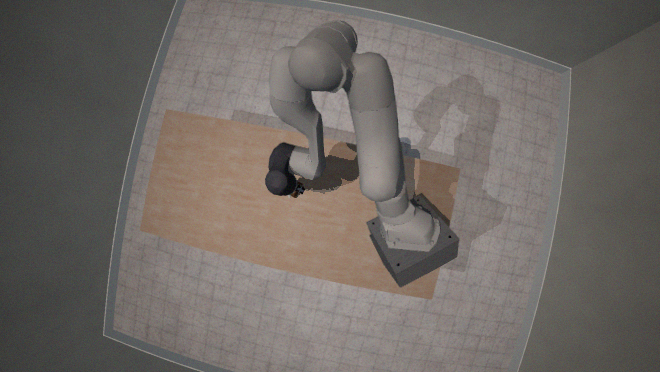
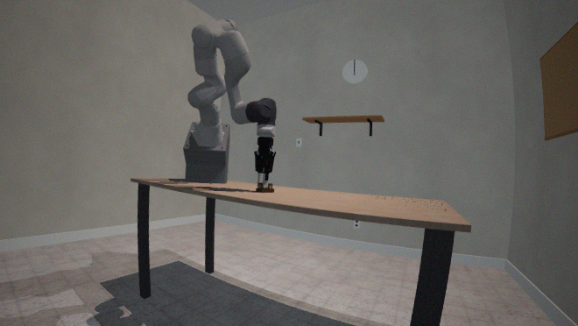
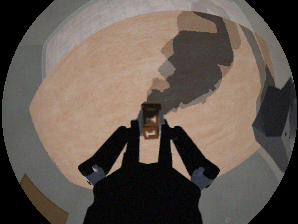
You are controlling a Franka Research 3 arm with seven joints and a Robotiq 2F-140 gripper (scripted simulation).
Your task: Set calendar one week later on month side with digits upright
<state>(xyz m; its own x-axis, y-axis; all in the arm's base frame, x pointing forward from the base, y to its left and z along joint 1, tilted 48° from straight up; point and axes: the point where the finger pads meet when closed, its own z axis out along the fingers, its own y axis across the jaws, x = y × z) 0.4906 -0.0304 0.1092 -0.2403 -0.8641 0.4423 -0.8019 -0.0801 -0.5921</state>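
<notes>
My gripper [image 2: 263,180] [image 3: 151,115] points down low over the table, with its fingers close together. Its grey fingertips stand on either side of a small brown cube [image 3: 151,121] with a pale mark and look shut on it. Just nearer the gripper's body, a brown face [image 3: 150,133] with a pale digit shows; whether it belongs to the same cube or the other one, I cannot tell. A dark brown edge, probably the tray [image 2: 265,190] [image 3: 151,106], shows beyond the cube. The tray looks flat on the table. The month's name and upright digits cannot be read. The arm hides most of the calendar from above.
The wooden table [image 1: 210,190] [image 2: 333,201] extends around the calendar. The arm's grey base [image 1: 415,245] [image 2: 207,159] stands at one end. The arm's shadow falls across the table beside the calendar. A wall shelf [image 2: 343,118] hangs behind.
</notes>
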